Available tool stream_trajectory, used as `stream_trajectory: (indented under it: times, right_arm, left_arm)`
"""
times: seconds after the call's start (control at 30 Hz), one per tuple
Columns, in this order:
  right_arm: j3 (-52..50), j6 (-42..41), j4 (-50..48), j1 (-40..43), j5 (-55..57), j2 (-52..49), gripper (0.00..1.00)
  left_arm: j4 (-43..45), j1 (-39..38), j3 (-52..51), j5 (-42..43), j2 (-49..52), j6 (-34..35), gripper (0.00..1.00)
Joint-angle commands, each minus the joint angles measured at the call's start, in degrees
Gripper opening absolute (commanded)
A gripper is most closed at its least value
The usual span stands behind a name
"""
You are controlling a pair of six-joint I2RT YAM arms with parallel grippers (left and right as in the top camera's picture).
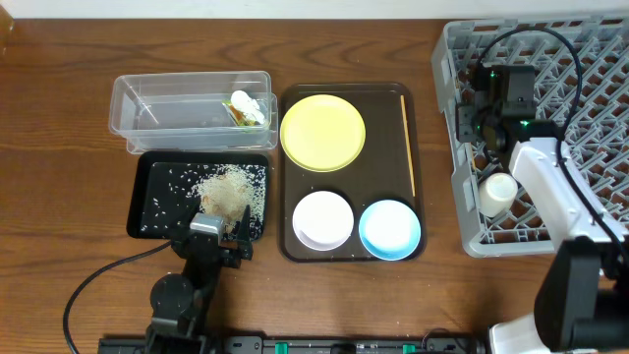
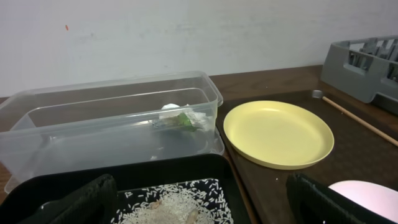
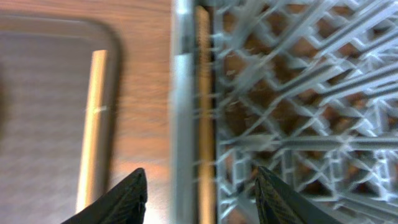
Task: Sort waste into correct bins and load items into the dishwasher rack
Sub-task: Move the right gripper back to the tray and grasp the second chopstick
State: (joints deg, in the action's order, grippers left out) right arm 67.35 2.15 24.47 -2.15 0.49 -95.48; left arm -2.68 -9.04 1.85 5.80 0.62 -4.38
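The clear tub point(image 1: 157, 108) holds the white wrapper point(image 1: 242, 99) and green-and-orange packet point(image 2: 180, 121). Rice scraps point(image 1: 228, 189) lie in the black tray point(image 1: 147, 202). My left gripper point(image 2: 199, 208) is open and empty, high over the rice. The yellow plate point(image 1: 322, 131), white bowl point(image 1: 322, 218), light-blue bowl point(image 1: 389, 228) and one chopstick point(image 1: 408, 143) rest on the brown tray. My right gripper point(image 3: 200, 180) is open over the left wall of the grey rack point(image 1: 550, 59). The other chopstick point(image 3: 204, 112) lies inside that wall, between the fingers.
The dark brown serving tray point(image 1: 344, 251) sits between the bins and the rack. A white cup point(image 1: 498, 193) lies in the rack's front left corner. The left arm's cable trails along the table's front edge.
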Motion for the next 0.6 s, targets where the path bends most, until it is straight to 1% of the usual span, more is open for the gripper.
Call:
stream_trajectory:
  times: [0.0, 0.07, 0.17, 0.23, 0.3, 0.33, 0.43, 0.57]
  right_arm:
    - [0.2, -4.1, 2.8, -3.0, -12.2, 6.4, 0.56]
    - [0.2, -4.6, 5.6, -5.5, -16.2, 8.4, 0.56]
    - [0.1, -8.6, 10.3, -10.1, -16.0, 8.8, 0.57]
    - [0.1, -12.2, 13.9, -13.4, -11.1, 7.6, 0.55]
    - [0.0, -15.5, 15.4, -15.9, -4.6, 5.8, 0.51]
    - [0.0, -17.2, 15.6, -17.2, -0.4, 4.3, 0.50]
    - [0.0, -20.2, 14.1, -19.3, 6.1, 0.1, 0.44]
    - [0.0, -21.0, 9.5, -19.5, 8.8, -5.8, 0.44]
  left_arm:
    - [-0.8, 0.3, -1.6, 0.2, -0.4, -0.3, 0.89]
    - [-0.8, 0.3, -1.6, 0.2, -0.4, -0.3, 0.90]
    - [-0.8, 0.3, -1.6, 0.2, -0.4, -0.3, 0.89]
    - [-0.8, 0.3, -1.6, 0.2, -0.4, -0.3, 0.90]
    - [-0.8, 0.3, -1.6, 0.2, -0.4, -0.3, 0.89]
    - [-0.8, 0.3, -1.6, 0.2, -0.4, -0.3, 0.90]
    - [-0.8, 0.3, -1.6, 0.2, -0.4, -0.3, 0.90]
    - [-0.8, 0.3, -1.6, 0.2, -0.4, -0.3, 0.89]
